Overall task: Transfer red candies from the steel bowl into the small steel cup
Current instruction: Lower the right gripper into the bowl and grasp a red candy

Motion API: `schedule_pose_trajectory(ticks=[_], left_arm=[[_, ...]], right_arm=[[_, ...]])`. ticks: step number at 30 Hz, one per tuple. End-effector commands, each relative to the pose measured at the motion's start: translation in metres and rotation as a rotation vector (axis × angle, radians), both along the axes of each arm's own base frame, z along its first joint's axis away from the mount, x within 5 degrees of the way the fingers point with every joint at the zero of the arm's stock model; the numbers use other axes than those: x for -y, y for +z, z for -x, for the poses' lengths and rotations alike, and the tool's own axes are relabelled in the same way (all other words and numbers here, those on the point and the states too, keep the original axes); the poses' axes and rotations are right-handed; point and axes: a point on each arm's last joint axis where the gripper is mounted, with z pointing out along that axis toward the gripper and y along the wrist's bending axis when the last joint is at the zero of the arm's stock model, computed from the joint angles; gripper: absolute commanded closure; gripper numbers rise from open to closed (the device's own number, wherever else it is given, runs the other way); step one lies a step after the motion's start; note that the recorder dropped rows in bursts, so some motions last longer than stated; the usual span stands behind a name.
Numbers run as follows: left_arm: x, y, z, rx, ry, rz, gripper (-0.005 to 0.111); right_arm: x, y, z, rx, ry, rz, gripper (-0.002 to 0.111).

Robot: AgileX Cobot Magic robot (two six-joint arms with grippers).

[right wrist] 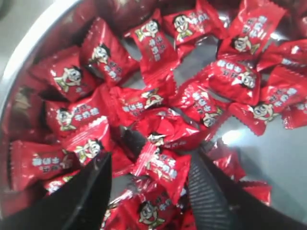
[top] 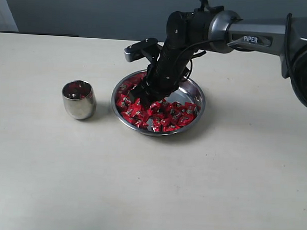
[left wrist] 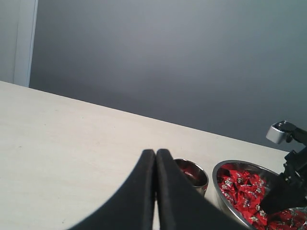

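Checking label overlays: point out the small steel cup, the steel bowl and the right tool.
small steel cup (top: pixel 79 108), exterior view, on its outer wall.
steel bowl (top: pixel 191 90), exterior view, on the bare inner surface at its right side.
right tool (right wrist: pixel 148 160), right wrist view, midway between its fingertips.

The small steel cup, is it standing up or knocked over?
Upright: the small steel cup stands on its base on the table, open mouth up, beside the steel bowl.

Looks like a robotics lab: bare beige table (top: pixel 140 195), plain grey wall (top: pixel 86 11), robot arm (top: pixel 259 39).
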Motion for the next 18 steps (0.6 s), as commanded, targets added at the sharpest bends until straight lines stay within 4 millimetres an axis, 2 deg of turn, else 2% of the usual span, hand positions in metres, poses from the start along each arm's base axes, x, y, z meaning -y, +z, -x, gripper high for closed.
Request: schedule_pose_trajectory(ticks=[1, 6, 14, 15, 18], left_arm=[[-0.0001, -0.0007, 0.0002, 0.006, 0.002, 0.010, 0.106], [-0.0001, -0.0007, 0.0002, 0.006, 0.002, 0.010, 0.106], [-0.0001, -0.0007, 0.0002, 0.006, 0.002, 0.010, 0.106], [-0.0001, -0.0007, 0.0002, 0.006, 0.002, 0.010, 0.106], [-0.0001, -0.0007, 0.0002, 0.006, 0.002, 0.010, 0.106]], right_arm=[[0.0048, -0.0079, -0.0027, 0.013, 0.016, 0.059, 0.060], [0.0062, -0.0131, -0.0025, 0.003, 0.026, 0.083, 0.063], [0.0062, -0.0130, -0.0026, 0.004, 0.025, 0.082, 0.106], [0.0062, -0.0130, -0.0026, 0.004, 0.025, 0.082, 0.109], [0.0059, -0.0099, -0.0024, 0.008, 0.023, 0.075, 0.109]])
